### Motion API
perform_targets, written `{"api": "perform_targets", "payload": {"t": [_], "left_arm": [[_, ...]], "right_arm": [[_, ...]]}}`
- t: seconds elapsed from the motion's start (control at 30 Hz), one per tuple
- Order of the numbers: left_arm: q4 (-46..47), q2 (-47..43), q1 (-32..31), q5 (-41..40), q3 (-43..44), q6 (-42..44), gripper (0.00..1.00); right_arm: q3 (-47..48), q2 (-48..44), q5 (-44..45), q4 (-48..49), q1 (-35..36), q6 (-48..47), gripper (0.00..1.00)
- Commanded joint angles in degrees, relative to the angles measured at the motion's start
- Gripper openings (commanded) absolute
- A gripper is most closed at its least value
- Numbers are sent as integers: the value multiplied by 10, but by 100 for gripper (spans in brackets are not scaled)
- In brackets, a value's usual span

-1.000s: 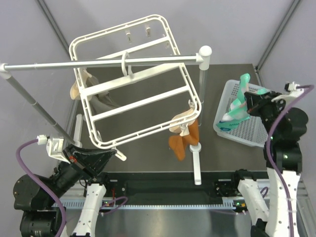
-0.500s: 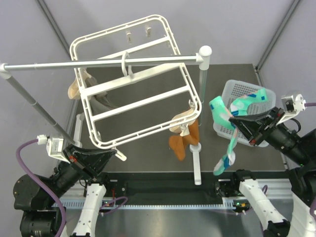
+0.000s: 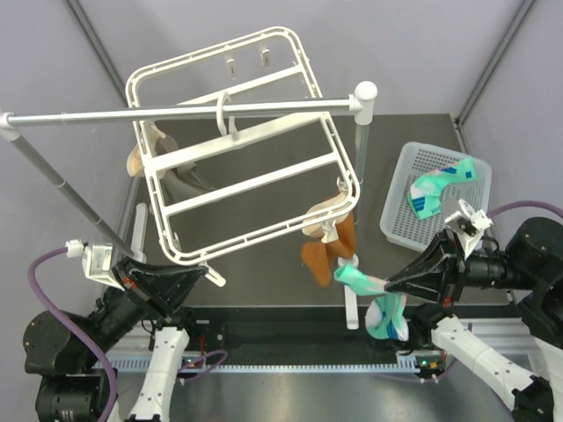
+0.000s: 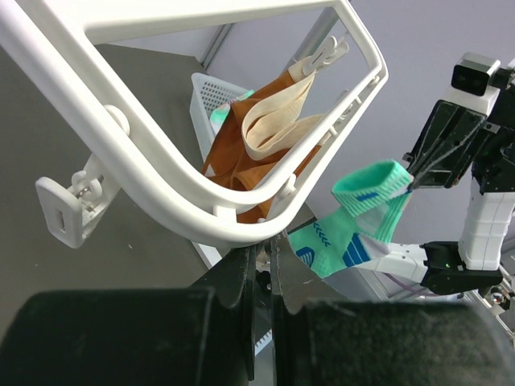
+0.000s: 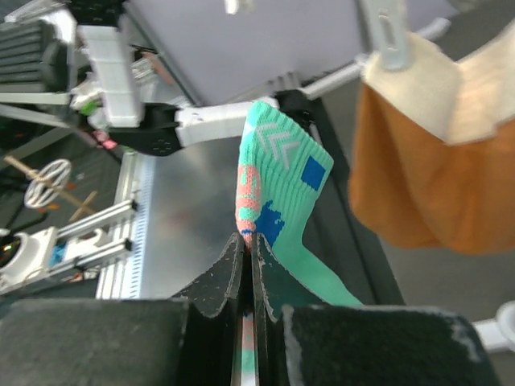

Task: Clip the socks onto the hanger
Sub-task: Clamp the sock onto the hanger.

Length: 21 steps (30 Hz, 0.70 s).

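Since the teal sock [image 5: 278,177] is held only by a thin fold near its cuff, with the right gripper [image 5: 248,237] fingers closed tight on the fabric, that pinch looks like the weak point. The sock hangs below the hanger [image 3: 252,181], just off its near-right corner, foot end dangling loose. A quick swing toward the frame could tug the fold free. The loose foot may also brush or catch on the orange sock [image 3: 318,257] with a beige cuff [image 3: 322,214] already clipped at that same corner, or drag on the white post [image 3: 350,294] beneath it. The left gripper [image 4: 261,245] is pinched shut at the hanger's near rim and appears to steady it. If that grip slides, the tilted frame would likely rock on its hook under the rail [image 3: 176,112] and carry the target clip away. A free clip [image 4: 68,205] dangles beside the left fingers at the hanger's near-left corner. With both grippers occupied, pushing fabric into its jaws looks awkward, and a shallow bite would let the sock drop. The second teal sock [image 3: 440,186] lies in the basket [image 3: 398,236], well off the hanger's right side.
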Motion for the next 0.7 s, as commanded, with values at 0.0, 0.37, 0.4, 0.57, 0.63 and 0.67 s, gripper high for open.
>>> {"api": "perform_targets", "payload": {"t": [0.0, 0.37, 0.4, 0.57, 0.63, 0.67], "left_arm": [[21, 14, -1, -6, -3, -9, 0], [22, 17, -1, -7, -1, -10, 0], [21, 18, -1, -7, -2, -12, 0], [22, 18, -1, -5, 1, -13, 0], [23, 17, 0, -5, 2, -15, 0], [24, 16, -1, -5, 2, -16, 0]], "right_arm": [[-18, -11, -88, 77, 26, 25, 0], [-112, 40, -93, 313, 117, 176, 0], [-118, 46, -78, 323, 133, 179, 0], [-114, 109, 128, 295, 362, 122, 0], [-92, 126, 227, 295, 455, 105, 0], [-89, 131, 245, 302, 474, 105, 0]]}}
